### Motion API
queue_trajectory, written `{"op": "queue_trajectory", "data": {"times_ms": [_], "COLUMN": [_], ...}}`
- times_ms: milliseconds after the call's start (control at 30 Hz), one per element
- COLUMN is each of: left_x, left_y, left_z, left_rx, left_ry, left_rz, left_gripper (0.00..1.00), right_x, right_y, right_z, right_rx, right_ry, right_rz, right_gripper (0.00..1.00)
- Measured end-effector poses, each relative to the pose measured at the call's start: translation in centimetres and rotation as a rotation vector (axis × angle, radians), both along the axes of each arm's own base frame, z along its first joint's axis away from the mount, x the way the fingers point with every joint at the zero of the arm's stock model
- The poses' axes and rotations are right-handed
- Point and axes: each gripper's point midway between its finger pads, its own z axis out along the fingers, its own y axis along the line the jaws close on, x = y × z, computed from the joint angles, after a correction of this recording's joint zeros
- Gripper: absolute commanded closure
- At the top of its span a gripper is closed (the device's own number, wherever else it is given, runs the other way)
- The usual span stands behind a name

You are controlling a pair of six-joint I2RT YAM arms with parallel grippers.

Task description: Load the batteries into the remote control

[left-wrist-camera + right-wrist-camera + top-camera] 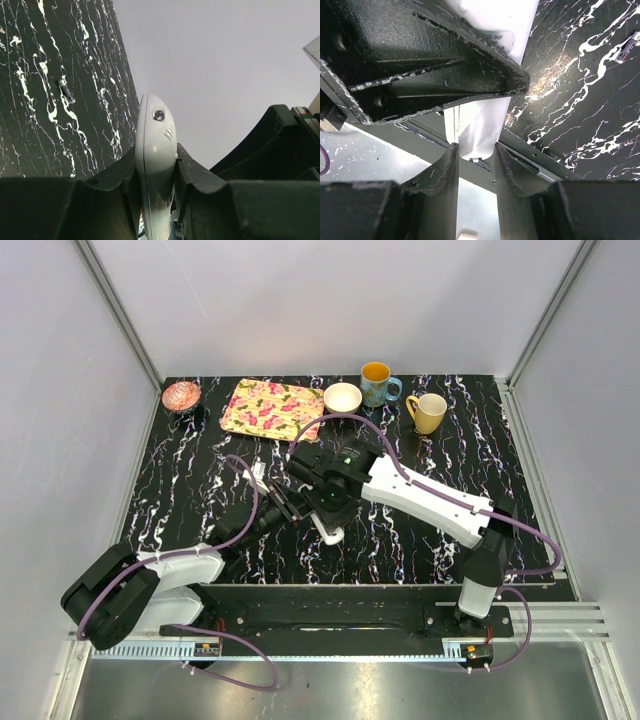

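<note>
My left gripper is shut on the white remote control and holds it edge-on above the black marbled table. In the right wrist view the remote control passes under the left gripper's black finger. Its rounded end sits between my right gripper's fingertips, which touch it on both sides. In the top view both grippers meet at mid-table, and a white end of the remote control shows below them. One battery lies on the table. A battery also shows in the right wrist view.
Along the table's back edge stand a pink bowl, a floral tray, a white bowl, a blue mug and a yellow mug. Grey walls enclose the table on three sides.
</note>
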Motion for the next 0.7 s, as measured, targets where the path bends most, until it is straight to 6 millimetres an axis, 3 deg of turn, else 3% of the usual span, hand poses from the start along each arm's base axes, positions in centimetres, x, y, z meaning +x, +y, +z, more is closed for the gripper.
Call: {"op": "queue_trajectory", "data": {"times_ms": [700], "left_x": [0.01], "left_y": [-0.32], "left_z": [-0.64], "left_rx": [-0.034], "left_ry": [0.084], "left_rz": [-0.012], "left_gripper": [1.0], "right_x": [0.05], "right_y": [-0.02], "right_z": [-0.51], "right_rx": [-0.019], "right_ry": [0.006], "right_rz": [0.002], "right_gripper": [0.92]}}
